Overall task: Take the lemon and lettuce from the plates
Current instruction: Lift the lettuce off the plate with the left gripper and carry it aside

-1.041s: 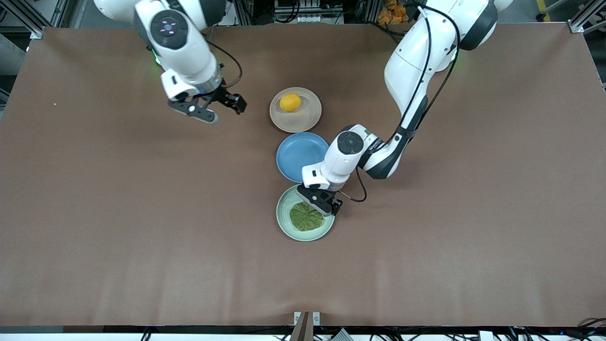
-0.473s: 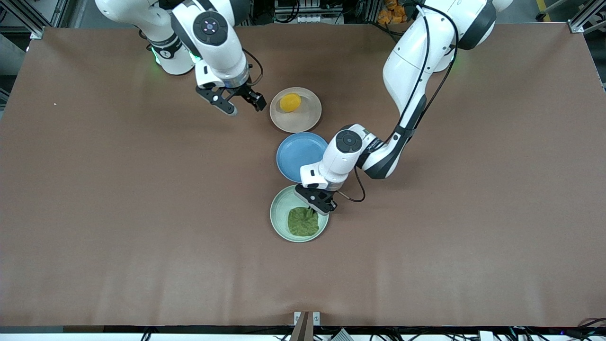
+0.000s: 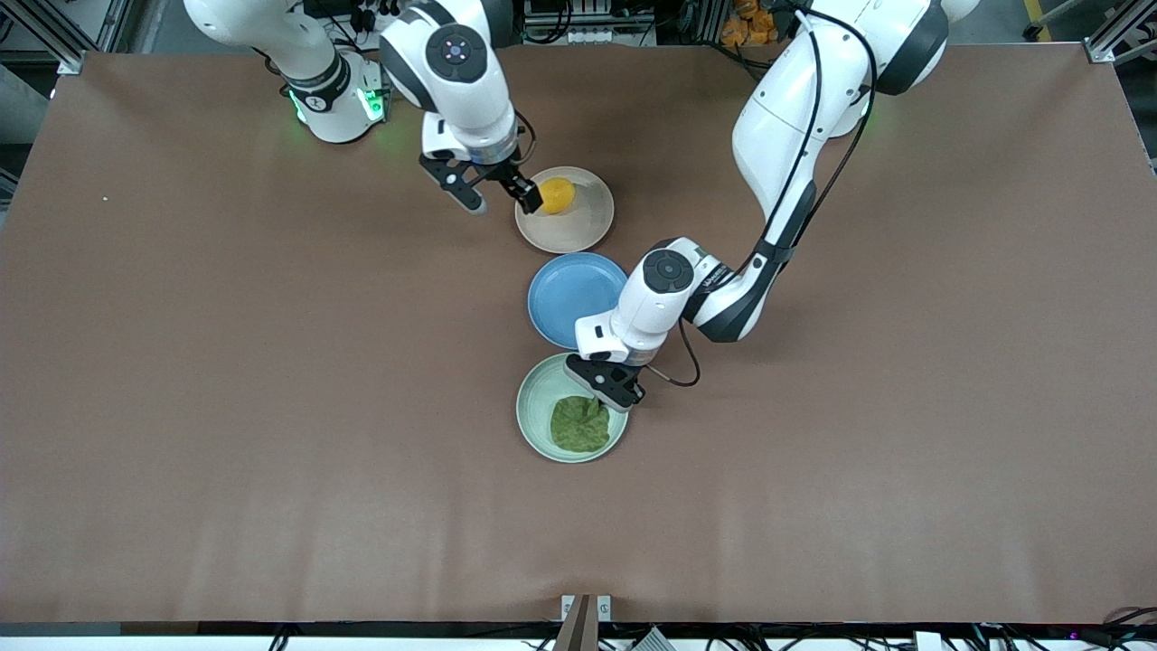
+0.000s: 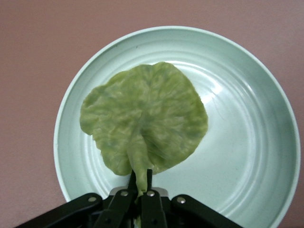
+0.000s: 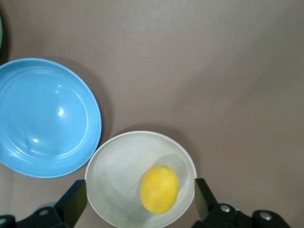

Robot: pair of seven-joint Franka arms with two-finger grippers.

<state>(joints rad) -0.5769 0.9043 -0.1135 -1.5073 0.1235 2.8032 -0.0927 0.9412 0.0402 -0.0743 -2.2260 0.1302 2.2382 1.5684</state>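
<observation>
White glossy arms, dark grey joint caps, black grippers, black cables, green base lights

A robotics lab: two white Franka arms [image 3: 795,136] bolted along the upper edge of a wide brown cloth-covered worktop [image 3: 271,407], with aluminium frame posts [image 3: 1116,36] and trailing black cables [image 3: 1121,619] around that worktop's edges.

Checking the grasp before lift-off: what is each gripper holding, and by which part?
The left gripper is shut on the lettuce, pinching its stem end, on the mint green plate. The right gripper is open beside the lemon, holding nothing.
</observation>
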